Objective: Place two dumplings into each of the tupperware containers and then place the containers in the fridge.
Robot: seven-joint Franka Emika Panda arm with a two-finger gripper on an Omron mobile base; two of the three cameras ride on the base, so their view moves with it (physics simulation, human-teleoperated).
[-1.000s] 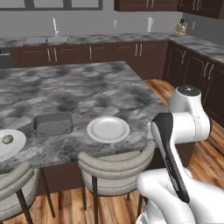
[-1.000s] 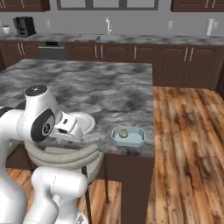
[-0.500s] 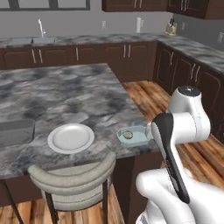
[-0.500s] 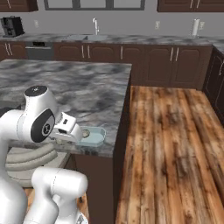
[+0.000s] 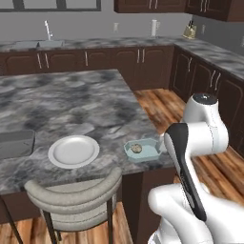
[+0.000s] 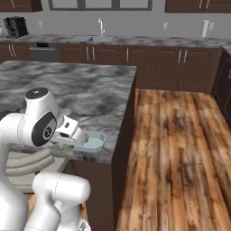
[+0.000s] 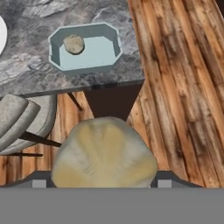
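A pale teal tupperware container point(image 5: 148, 153) sits at the island counter's near right corner, with one dumpling point(image 5: 136, 148) inside it. The hand view looks down on the same container point(image 7: 94, 54) and its dumpling point(image 7: 73, 43). My gripper point(image 7: 101, 180) is shut on a second, larger-looking tan dumpling point(image 7: 105, 153), held off the counter's edge on the near side of the container, above the stool and floor. The dark grey container point(image 5: 14, 143) lies at the left edge of the left base view. The teal container point(image 6: 92, 142) sits just past my hand in the right base view. The fridge is out of view.
A round white plate point(image 5: 74, 151) lies left of the teal container. A grey-backed stool point(image 5: 71, 190) stands against the island's near edge. Wood floor point(image 6: 180, 149) stretches to the right of the island. Dark cabinets and a sink line the far wall.
The whole scene has slid left in both base views, so the base has driven right along the island. The teal container now lies close by my hand. The grip has not changed.
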